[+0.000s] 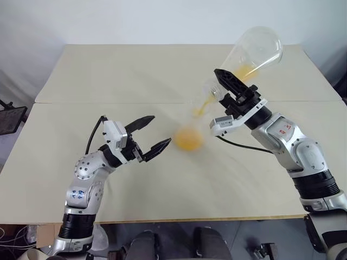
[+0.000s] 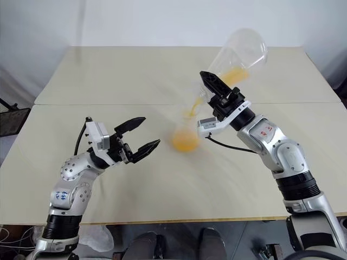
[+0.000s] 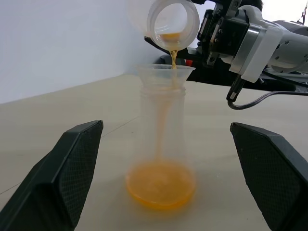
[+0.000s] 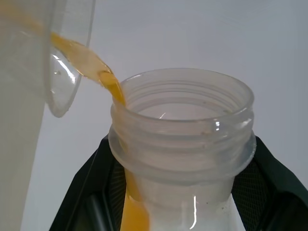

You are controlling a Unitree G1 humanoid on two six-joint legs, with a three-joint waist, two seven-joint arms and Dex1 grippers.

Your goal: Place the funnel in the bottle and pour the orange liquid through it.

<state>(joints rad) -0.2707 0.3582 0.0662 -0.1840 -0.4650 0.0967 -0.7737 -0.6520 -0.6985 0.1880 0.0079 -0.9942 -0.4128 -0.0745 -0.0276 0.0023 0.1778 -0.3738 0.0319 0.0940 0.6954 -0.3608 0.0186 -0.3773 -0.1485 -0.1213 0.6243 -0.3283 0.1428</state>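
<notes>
With the funnel [image 3: 165,73] seated in the bottle [image 3: 162,144], the right gripper [image 1: 234,89] clenches the tilted large flask [image 1: 255,53], orange liquid [image 3: 160,190] mid-pour and some left, while the left gripper [image 1: 150,135] waits released.

The bottle [image 3: 161,144] and funnel [image 3: 165,73] look like clear, smooth, slightly cloudy plastic. The large flask [image 1: 255,51] is glossy and see-through. The orange liquid [image 3: 160,190] is translucent and shiny. The left claw's pads [image 3: 72,168] are matt black with fine cross-hatching. The surface [image 1: 108,76] is matt beige.
</notes>
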